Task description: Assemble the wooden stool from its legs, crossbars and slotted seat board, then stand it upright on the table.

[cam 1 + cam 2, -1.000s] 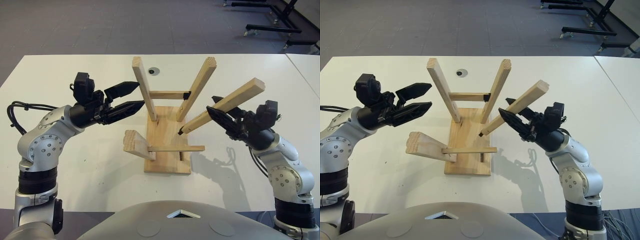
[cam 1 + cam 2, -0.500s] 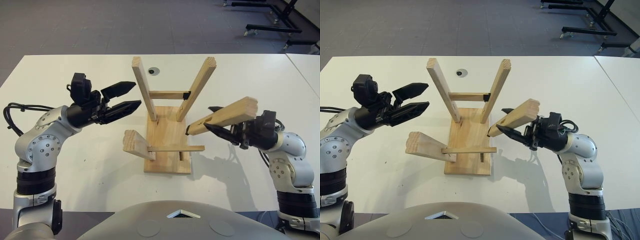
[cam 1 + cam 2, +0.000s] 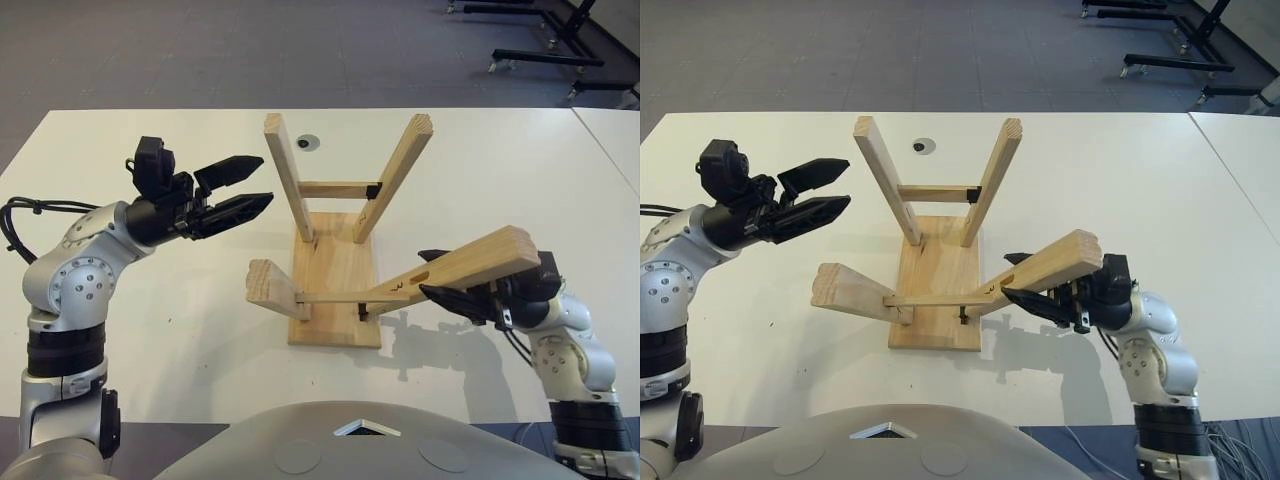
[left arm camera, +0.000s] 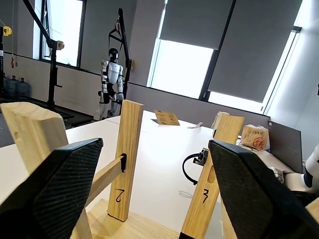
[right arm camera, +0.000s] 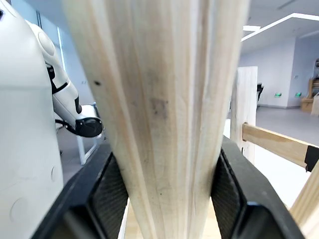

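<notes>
The slotted seat board [image 3: 335,290] lies flat on the white table. Two legs [image 3: 288,175] [image 3: 393,178] stand on its far end, joined by a crossbar [image 3: 335,189]. A third leg [image 3: 272,287] stands upright at the board's left edge, and a thin crossbar [image 3: 340,297] runs right from it. My right gripper [image 3: 428,272] is shut on the fourth leg [image 3: 470,265], which slants with its lower end at that crossbar's right end; its pads [image 5: 107,199] clamp the wood [image 5: 159,119]. My left gripper [image 3: 245,186] hovers open left of the upright legs, its fingers [image 4: 55,189] spread.
A small round hole [image 3: 308,143] sits in the table behind the stool. A second table [image 3: 620,140] adjoins on the right. Black wheeled frames [image 3: 560,50] stand on the floor beyond. Bare table lies left and right of the board.
My right gripper has swung the fourth leg down and lower, bringing its bottom end to the loose crossbar at the board's near right. My left gripper has drawn back slightly to the left.
</notes>
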Available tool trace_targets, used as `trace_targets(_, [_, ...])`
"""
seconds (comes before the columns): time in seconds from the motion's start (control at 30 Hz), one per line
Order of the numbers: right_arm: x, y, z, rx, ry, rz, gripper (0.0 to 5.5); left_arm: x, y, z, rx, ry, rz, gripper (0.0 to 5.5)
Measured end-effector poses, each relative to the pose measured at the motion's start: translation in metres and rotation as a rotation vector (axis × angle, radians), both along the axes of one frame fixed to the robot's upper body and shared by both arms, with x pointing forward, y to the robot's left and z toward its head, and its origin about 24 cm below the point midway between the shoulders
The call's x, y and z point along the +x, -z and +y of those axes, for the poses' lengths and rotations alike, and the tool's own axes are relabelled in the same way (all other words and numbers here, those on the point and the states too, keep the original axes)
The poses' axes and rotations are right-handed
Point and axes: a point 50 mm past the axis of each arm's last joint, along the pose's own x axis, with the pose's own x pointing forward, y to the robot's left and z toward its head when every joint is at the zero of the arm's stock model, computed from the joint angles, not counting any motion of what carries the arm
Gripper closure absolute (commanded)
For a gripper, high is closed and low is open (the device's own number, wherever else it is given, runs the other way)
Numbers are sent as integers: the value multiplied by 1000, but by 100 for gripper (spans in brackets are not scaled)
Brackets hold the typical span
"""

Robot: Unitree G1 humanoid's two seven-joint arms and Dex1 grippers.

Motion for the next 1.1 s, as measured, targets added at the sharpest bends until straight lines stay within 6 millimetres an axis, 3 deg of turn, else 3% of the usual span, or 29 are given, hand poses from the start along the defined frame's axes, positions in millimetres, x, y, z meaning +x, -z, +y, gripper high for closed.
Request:
trace_targets(0.23, [-7, 10, 11, 17, 3, -5, 343, 10, -7, 6, 19, 22, -12, 162])
trace_targets(0.47, [-5, 2, 4, -77, -39, -21, 344, 6, -4, 4, 19, 27, -7, 162])
trace_targets(0.77, [-7, -22, 14, -177, -23, -101, 344, -3, 3, -1, 3, 13, 9, 162])
trace_targets(1.1, [-15, -21, 20, -224, -51, -18, 344, -6, 10, 0, -5, -2, 37, 162])
